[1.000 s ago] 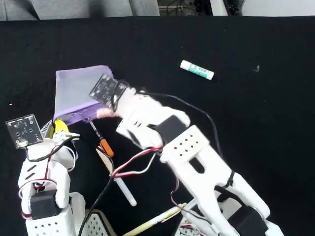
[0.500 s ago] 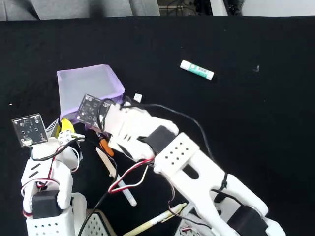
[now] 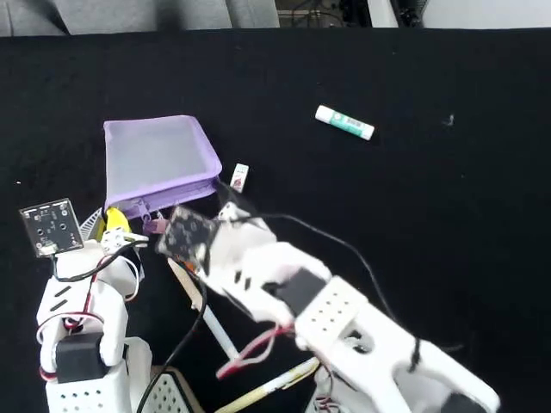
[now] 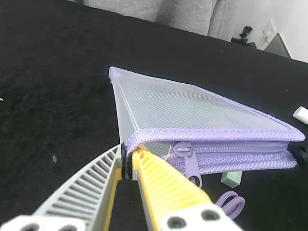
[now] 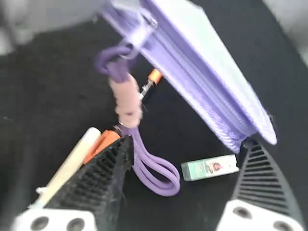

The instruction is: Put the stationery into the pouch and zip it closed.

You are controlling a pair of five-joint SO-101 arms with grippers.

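One purple pouch (image 3: 159, 159) lies on a black table (image 3: 430, 215). Left gripper (image 4: 129, 153) pinches its corner; right gripper (image 5: 185, 144), jaws spread, hangs above its strap (image 5: 126, 102). A glue stick (image 3: 344, 122) lies well apart.

Between left gripper (image 4: 126, 155) fingers the pouch (image 4: 192, 115) corner is clamped. Between right gripper (image 5: 187, 144) fingers strap (image 5: 154, 175) and eraser (image 5: 210, 169) are seen, pen (image 5: 67, 166) outside.

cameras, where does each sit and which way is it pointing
High view: fixed above the table, looking down on the pouch, left arm and right arm.
Left wrist view: on the left arm, facing the pouch corner clamped in its own tool.
Right wrist view: on the right arm, facing the pouch's strap, framed by its open tool.
All three share the pouch.
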